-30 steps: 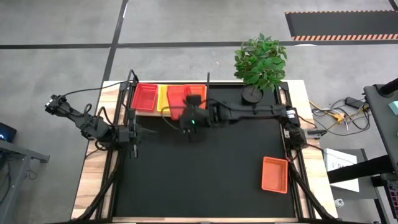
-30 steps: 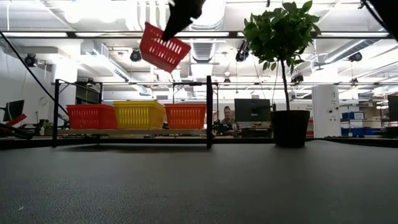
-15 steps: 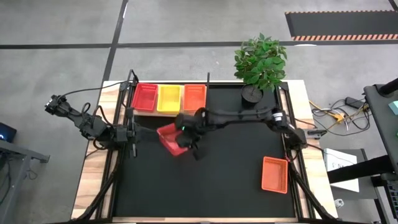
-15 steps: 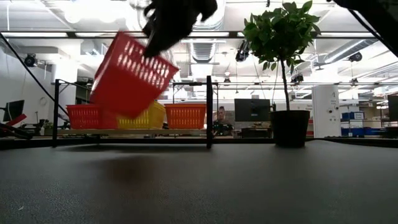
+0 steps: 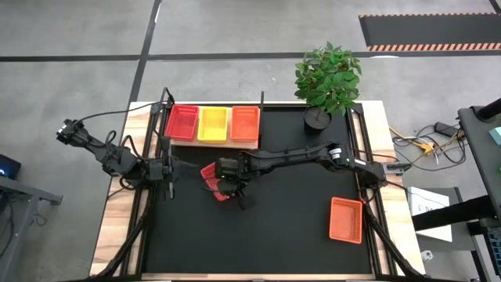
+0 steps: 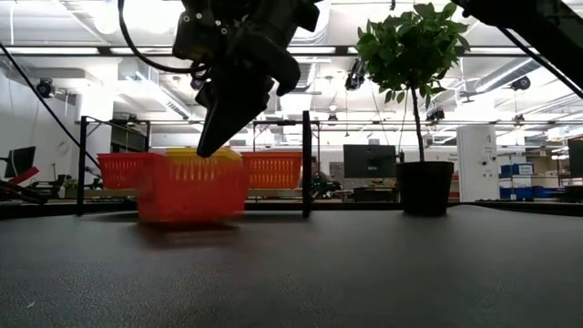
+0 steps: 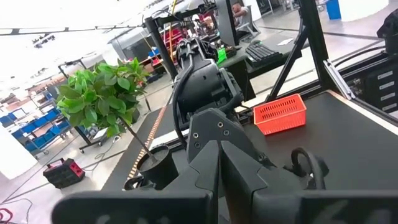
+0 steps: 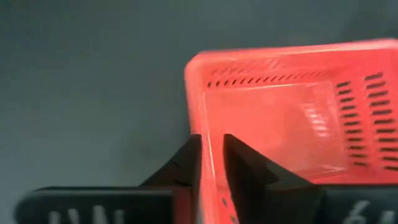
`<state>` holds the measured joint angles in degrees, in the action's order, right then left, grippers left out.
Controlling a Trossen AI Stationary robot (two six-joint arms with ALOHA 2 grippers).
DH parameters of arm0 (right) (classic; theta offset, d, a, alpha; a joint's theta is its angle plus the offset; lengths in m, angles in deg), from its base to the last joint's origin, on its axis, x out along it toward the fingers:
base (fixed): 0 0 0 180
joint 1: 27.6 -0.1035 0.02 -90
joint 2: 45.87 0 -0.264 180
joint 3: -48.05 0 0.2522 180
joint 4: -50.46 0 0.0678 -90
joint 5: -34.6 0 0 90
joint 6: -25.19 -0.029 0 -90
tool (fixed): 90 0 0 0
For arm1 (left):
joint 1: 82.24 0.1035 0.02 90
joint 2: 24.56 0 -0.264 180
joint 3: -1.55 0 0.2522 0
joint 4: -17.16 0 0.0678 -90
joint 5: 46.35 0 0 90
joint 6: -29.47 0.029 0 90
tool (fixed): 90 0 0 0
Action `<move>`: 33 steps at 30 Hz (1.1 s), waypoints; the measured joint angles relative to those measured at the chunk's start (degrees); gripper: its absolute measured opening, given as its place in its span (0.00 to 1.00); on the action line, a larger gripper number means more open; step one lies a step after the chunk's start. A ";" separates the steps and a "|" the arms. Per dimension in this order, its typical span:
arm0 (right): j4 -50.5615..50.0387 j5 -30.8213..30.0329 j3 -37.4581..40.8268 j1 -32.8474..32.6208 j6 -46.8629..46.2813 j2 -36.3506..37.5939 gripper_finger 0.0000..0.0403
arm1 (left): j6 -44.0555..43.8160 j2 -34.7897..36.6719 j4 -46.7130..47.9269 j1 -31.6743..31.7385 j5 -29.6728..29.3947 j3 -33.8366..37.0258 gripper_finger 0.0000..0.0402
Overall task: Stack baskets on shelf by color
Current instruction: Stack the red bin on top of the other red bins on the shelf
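Pinkish-red basket (image 5: 212, 181) sits on the black mat (image 5: 290, 235), left of centre, near side of the shelf (image 5: 213, 141). Right gripper (image 8: 209, 163) is clamped on its wall. Left gripper (image 5: 174, 168) waits at the mat's left edge; finger state cannot be told

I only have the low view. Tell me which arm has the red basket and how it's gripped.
Observer: The right gripper. Its fingers pinch one side wall of the red basket, one inside and one outside.
Operator: Now tell me what else is loose on the table.
Observer: One orange basket lies alone near the right edge of the black mat.
Operator: Report the left arm.
Observer: The left gripper sits at the mat's left edge, apart from the red basket.
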<state>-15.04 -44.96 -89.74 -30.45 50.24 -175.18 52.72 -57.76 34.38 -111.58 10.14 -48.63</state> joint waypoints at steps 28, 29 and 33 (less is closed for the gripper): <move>32.89 -9.21 49.23 -7.32 -1.05 37.60 0.20 | -39.61 -30.26 -14.88 0.46 -0.33 -1.07 0.00; 35.77 -9.59 51.30 -7.29 -0.33 39.45 0.19 | -41.42 -32.20 -14.98 0.72 -0.42 -2.05 0.00; 41.70 -11.21 57.60 -7.26 0.75 45.94 0.16 | -50.83 -38.69 -9.86 1.36 0.79 -7.02 0.00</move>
<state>26.66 -56.17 -32.15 -37.71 51.00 -129.24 1.88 -96.45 24.52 -110.22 10.93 -55.65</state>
